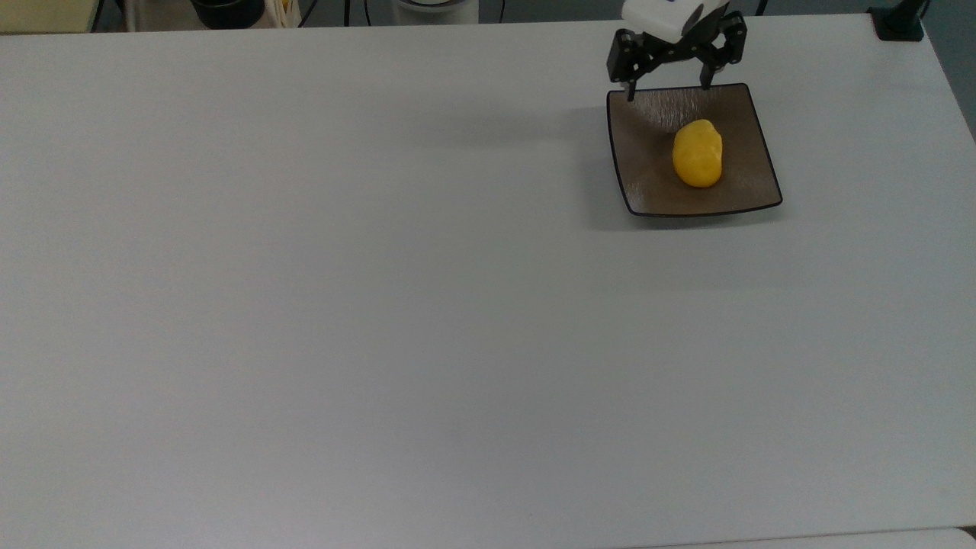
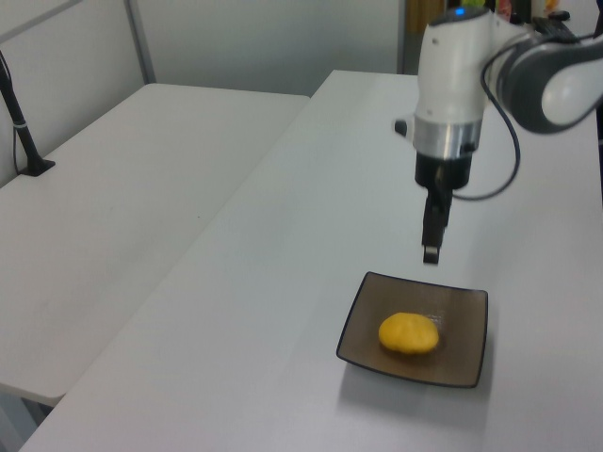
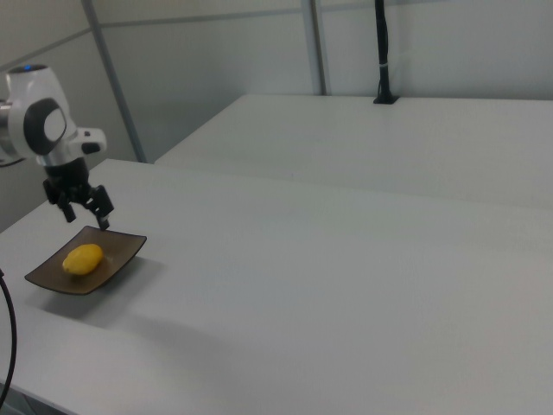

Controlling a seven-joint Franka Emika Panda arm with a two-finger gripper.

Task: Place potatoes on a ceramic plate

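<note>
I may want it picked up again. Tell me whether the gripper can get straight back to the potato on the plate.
Probably yes. The gripper hangs open above the plate's far edge, and the potato lies bare in the middle with nothing over or beside it.
</note>
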